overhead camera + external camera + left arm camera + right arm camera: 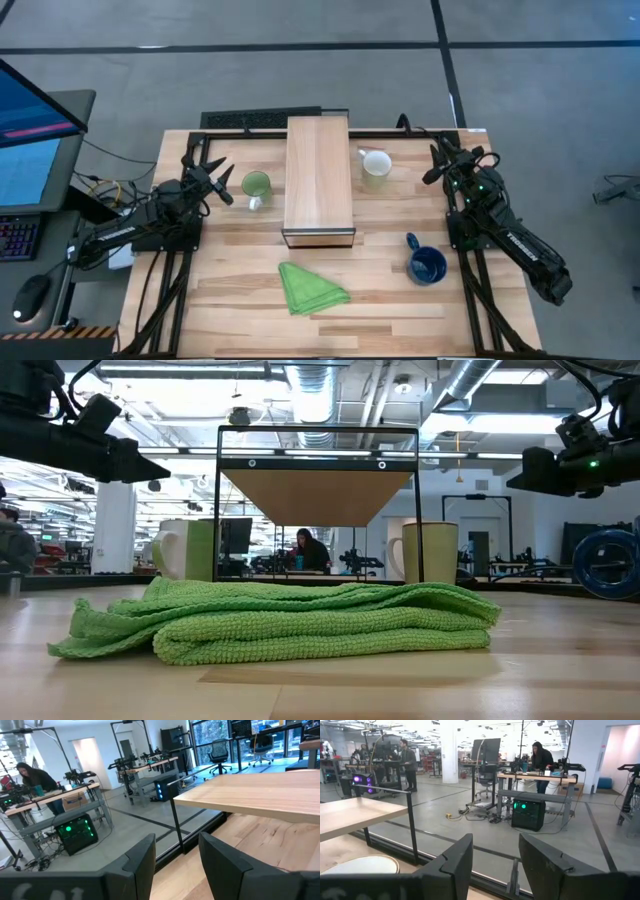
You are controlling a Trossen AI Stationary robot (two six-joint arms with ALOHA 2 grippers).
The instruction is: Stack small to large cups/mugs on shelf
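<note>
The light-wood shelf [318,180] lies along the table's middle, its dark open end toward the near edge. The light green mug [256,184] stands on its base left of the shelf. The small white mug [376,166] stands right of it, and its rim shows in the right wrist view [362,865]. The dark blue mug [427,266] stands at the near right. My left gripper [222,183] is open and empty, just left of the green mug. My right gripper [434,165] is open and empty, right of the white mug.
A folded green cloth [310,288] lies near the table's front edge, below the shelf's open end; it fills the foreground of the low view [280,620]. A black frame [260,120] runs along the table's far edge. People work at desks in the room behind.
</note>
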